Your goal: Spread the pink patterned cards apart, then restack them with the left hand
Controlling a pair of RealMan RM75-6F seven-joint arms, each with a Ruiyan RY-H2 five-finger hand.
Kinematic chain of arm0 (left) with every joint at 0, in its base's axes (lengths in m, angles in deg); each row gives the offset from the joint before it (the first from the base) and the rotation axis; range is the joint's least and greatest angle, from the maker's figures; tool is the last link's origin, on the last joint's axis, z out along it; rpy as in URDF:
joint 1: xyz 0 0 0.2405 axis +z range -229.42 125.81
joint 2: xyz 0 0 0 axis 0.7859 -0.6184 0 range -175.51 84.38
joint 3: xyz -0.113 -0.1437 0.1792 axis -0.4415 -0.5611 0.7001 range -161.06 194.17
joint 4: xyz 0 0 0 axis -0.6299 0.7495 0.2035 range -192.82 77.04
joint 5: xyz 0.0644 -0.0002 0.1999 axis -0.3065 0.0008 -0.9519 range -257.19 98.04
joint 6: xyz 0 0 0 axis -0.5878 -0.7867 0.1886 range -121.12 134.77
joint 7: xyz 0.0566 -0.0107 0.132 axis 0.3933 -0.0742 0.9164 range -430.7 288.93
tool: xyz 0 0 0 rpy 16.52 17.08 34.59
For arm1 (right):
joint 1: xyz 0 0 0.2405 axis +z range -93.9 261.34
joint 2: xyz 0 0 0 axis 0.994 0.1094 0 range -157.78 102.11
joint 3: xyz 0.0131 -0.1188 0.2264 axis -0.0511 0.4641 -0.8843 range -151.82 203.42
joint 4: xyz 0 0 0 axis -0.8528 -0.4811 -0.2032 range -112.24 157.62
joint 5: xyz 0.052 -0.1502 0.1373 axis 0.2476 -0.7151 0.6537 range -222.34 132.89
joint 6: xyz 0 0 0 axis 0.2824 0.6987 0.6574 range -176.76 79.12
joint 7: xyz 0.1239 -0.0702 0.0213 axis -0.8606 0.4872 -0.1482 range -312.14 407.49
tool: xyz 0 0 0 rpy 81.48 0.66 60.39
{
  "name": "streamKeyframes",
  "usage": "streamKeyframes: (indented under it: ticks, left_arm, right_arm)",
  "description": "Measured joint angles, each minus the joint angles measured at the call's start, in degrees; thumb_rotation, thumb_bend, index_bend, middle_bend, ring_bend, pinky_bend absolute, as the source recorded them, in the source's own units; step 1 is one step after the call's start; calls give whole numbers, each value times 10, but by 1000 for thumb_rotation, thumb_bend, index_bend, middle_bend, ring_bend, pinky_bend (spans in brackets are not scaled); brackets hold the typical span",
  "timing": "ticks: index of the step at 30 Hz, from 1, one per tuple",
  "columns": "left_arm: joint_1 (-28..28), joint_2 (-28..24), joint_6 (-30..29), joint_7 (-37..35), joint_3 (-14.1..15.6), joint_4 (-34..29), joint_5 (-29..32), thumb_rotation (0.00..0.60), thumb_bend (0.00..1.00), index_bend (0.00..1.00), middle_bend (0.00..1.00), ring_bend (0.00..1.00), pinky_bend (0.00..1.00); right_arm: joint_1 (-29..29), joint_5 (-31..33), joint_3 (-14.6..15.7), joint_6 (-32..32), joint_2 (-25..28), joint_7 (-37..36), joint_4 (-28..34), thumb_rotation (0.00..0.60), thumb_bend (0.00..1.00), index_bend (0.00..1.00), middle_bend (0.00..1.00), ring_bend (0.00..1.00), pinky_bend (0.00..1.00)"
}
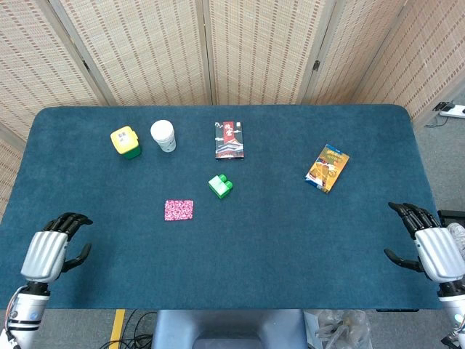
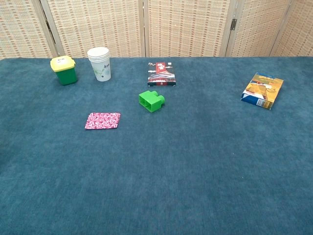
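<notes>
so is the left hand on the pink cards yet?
Apart. Head view shows the left hand at the table's near-left edge, with bare blue cloth between it and the pink cards.

We are looking down on a broad table covered in dark teal carpet-like cloth [image 1: 290,247], filling most of the frame. Behind it, a folding screen of woven tan reed panels in pale wooden frames [image 1: 254,51] is spanning the top. At the far right edge, grey floor [image 1: 439,145] is showing, with a white power strip [image 1: 453,110] lying on it. Even, soft light is falling everywhere.
</notes>
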State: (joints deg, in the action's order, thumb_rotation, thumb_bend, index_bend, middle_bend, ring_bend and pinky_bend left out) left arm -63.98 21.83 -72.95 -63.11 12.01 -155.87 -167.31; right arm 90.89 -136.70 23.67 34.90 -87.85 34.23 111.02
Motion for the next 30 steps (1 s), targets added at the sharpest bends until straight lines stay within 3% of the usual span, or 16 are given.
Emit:
streamKeyframes:
  ticks: [3,5,10,15,23,30]
  left_arm:
    - [-30,1,31,-11,-2,7,-14,600,391,340,331,332,378]
    - [-51,6,54,-18,-5,17,-20,600,391,339,381,388,483]
    - [-100,22,114,-22,-12,39,-26,600,415,331,624,625,800]
    - [-150,34,196,-20,-19,49,-12,600,523,303,871,841,944]
    - [-231,74,323,2,-35,86,80,600,540,240,926,914,995]
    - [-273,112,378,36,-40,121,159,600,541,198,937,928,999]
  right_arm:
    - [2,1,0,-3,1,2,3,600,242,89,202,133,161]
    - [3,0,0,-4,1,3,4,600,242,89,201,135,166]
    - [4,1,1,-4,3,4,5,600,242,89,201,143,167]
    - [5,4,2,-9,10,4,12,600,242,89,202,156,175]
    - [2,7,2,-3,15,4,17,600,242,89,202,170,185]
    - [0,12,3,-4,12,-4,9,600,242,89,215,192,194]
